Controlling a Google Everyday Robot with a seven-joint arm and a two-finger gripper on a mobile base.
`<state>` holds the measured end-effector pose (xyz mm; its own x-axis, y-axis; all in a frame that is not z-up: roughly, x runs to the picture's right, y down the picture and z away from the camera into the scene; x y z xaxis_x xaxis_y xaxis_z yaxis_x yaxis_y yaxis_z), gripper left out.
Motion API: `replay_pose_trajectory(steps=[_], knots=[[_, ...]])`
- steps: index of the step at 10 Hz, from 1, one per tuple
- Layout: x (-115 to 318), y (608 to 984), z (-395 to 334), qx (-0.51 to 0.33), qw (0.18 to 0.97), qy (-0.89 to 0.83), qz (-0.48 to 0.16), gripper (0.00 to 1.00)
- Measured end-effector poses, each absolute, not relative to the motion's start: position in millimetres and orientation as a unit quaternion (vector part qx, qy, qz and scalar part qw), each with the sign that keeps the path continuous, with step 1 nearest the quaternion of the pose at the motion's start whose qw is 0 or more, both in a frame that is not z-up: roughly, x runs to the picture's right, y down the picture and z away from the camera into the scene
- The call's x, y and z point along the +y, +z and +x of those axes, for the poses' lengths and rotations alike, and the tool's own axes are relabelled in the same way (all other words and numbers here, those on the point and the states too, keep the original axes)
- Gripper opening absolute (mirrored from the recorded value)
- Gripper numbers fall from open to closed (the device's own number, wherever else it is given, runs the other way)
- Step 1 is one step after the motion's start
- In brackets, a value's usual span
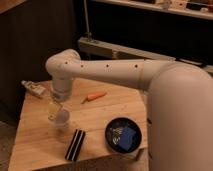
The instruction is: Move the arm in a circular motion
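Observation:
The large white arm (pixel 125 72) reaches from the right foreground across the wooden table (pixel 35 135) to the left. Its rounded elbow joint (pixel 62 65) bends down over the table's left part. The small tan end piece, my gripper (pixel 54 110), hangs just above and beside a white paper cup (pixel 62 120) at the left middle of the table.
An orange carrot-like item (pixel 94 96) lies at the back middle. A small bottle (pixel 34 89) lies at the back left corner. A black ridged block (pixel 75 144) lies at the front. A black bowl (pixel 124 136) with a blue item stands at the front right. Dark shelves stand behind.

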<state>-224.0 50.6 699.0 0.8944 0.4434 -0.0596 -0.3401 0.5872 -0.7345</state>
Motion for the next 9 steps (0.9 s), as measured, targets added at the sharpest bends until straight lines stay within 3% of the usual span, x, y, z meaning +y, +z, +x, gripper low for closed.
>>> replay_pose_trajectory(steps=[4, 9], knots=[[-27.9, 756.6, -186.4, -0.041, 0.876, 0.291, -0.383, 0.8], [-60.8, 803.1, -99.6, -0.001, 0.838, 0.393, -0.377, 0.8]])
